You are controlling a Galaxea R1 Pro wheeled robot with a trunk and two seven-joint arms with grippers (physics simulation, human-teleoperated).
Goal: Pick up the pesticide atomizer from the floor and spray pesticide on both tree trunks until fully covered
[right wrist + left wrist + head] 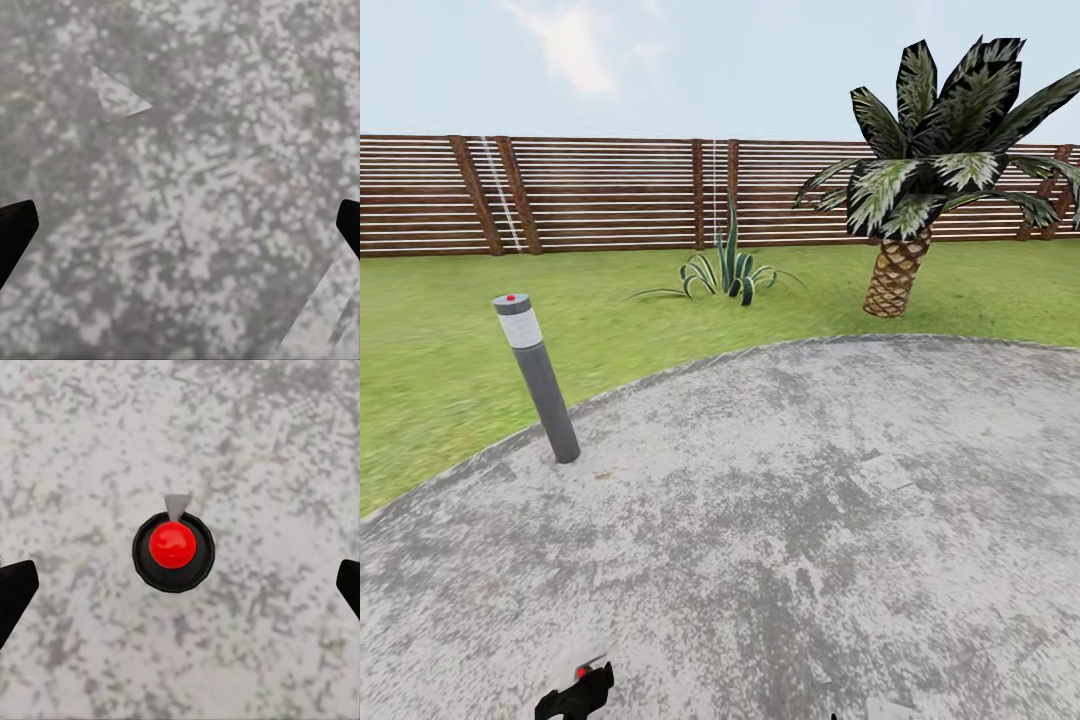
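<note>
Garden, as seen from your head camera:
- Lawn (450, 340): wide green grass, lying beyond and to the left of the curved edge of the grey speckled paving (790, 500) you stand on.
- Fence (600, 195): brown horizontal slats on darker posts, closing the far side of the grass.
- Short palm (930, 150): scaly trunk, on the grass to the right; its outer fronds are cut off by the frame edge.
- Spiky low plant (730, 270): near the fence, centre.
- Grey bollard (540, 375): red dot on top, tilted, at the paving's edge on the left.

Your left gripper (180, 585): fingers (15, 589) spread wide, holding nothing. Between them on the paving sits a black round piece with a red ball (173, 545); you cannot tell what it is.

Your right gripper (180, 225): fingers (13, 232) likewise spread wide and empty, over bare paving.
</note>
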